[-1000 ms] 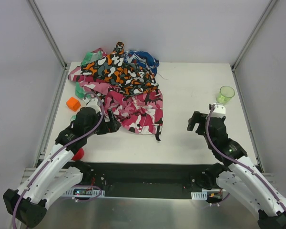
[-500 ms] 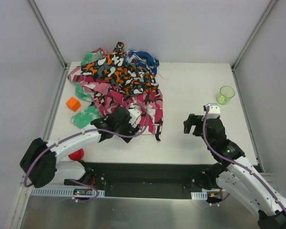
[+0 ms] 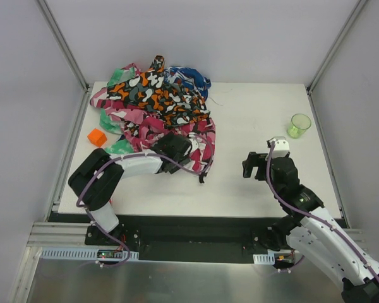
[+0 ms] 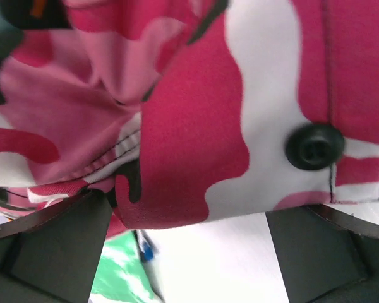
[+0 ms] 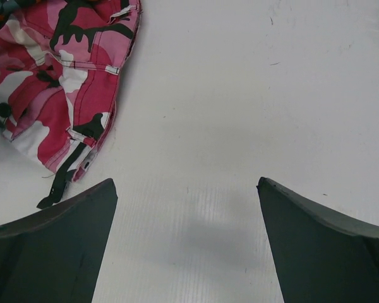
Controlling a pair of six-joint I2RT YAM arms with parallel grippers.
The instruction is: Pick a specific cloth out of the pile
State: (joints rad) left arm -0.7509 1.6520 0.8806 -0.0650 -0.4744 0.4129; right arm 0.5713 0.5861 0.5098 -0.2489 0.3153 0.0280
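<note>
I see no black cloth; probably buried in the pile ahead of my left jaws, spread wide at a pink hem; right jaws wide, empty; soft, light; pinch any fold.

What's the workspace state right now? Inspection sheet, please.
surface: white table, bare right of the pile.
job's things: pile heaped rear left; black cloth nothing seen.
clutter: green cup upright, right; orange block left.
grippers: left gripper jaws open at the pile's pink hem; right gripper jaws open over bare table.
cables: purple cable along each arm.
surroundings: grey walls, metal frame posts.
</note>
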